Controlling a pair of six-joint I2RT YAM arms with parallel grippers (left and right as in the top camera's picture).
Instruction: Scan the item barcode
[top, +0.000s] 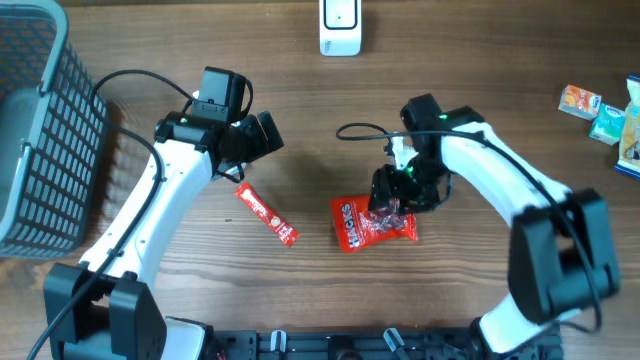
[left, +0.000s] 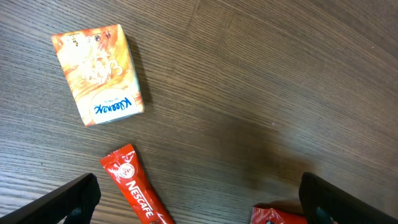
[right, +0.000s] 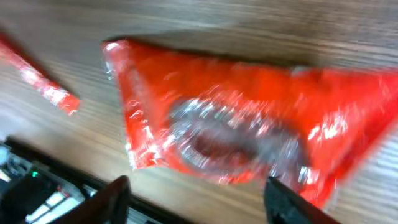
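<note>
Overhead view, with the clock face centred on the table (top: 480, 60). The red bag (top: 360, 228), taken here to be the item to scan, lies flat on the wood at about 5 o'clock, close to the centre. The right gripper (top: 388, 205) hangs directly over the bag's upper right part. In the right wrist view its two fingers stand well apart with the crinkled wrapper just ahead of them; the picture is blurred, but nothing appears clamped, so the claw is read as part open and empty. The left gripper (left: 199, 202) is spread to its full width at about 10 o'clock and holds nothing. Its wrist view shows an orange carton (left: 96, 73) and a red coffee stick (top: 267, 214) on the table below it, the stick lying at about 7 o'clock. The white scanner (top: 340, 27) stands at 12 o'clock on the far edge, a grey basket (top: 40, 130) occupies 9 to 10 o'clock, and small packets (top: 600, 115) sit at 2 o'clock on the right edge. Step in hand, as a judgement: letting go of the bag on the table and moving the right gripper away. The next move calls for closing on a firm fold of the slippery wrapper, lifting it clear, and turning it so that the barcode, not visible in any view, faces the scanner at 12 o'clock.
</note>
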